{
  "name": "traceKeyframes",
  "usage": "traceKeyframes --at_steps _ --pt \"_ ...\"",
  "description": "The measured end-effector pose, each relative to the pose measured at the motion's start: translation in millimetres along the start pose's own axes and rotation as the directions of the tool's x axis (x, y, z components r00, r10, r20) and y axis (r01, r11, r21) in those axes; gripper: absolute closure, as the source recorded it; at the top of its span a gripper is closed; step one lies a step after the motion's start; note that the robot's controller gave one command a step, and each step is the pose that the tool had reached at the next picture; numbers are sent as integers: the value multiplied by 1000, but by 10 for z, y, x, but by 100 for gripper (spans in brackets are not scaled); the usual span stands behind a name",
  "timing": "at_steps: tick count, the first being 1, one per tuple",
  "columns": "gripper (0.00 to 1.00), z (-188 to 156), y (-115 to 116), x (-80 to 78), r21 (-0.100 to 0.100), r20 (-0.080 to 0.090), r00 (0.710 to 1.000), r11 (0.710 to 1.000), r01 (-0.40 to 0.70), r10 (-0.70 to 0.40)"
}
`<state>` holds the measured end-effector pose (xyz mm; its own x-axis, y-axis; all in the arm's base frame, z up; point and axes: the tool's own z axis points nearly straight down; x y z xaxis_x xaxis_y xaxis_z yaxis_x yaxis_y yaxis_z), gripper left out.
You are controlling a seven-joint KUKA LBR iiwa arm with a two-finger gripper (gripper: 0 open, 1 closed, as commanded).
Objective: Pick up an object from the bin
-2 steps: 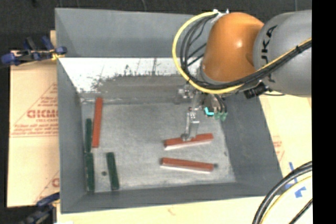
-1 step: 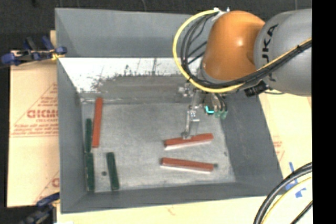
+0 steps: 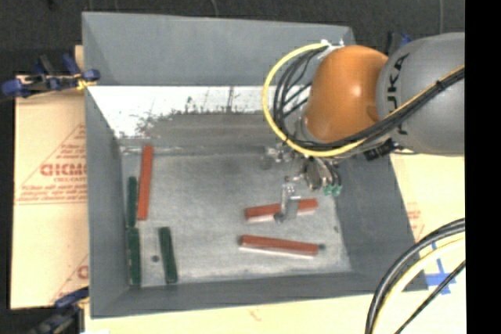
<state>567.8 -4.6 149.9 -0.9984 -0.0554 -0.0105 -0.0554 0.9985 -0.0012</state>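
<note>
My grey metal bin (image 3: 235, 74) holds a few flat bars. My arm (image 3: 427, 90), with part of the KUKA lettering readable on its grey link, reaches in under its orange cover. My gripper (image 3: 291, 203) sits low over a reddish-brown bar (image 3: 262, 212) lying crosswise right of the floor's middle; I cannot tell how wide I stand. Near it, towards the front wall, lies a longer reddish-brown bar (image 3: 279, 246). Well apart, by the left wall, lie an orange-red bar (image 3: 144, 182) and three dark green bars (image 3: 167, 254).
</note>
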Motion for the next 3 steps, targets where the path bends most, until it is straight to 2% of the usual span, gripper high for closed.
traceKeyframes --at_steps 1,2,3 --pt "100 736 0 105 1 -8 981 981 -192 192" --pt "100 736 0 105 1 -8 981 981 -192 192" --pt "100 -799 20 65 0 -5 983 983 -181 181"
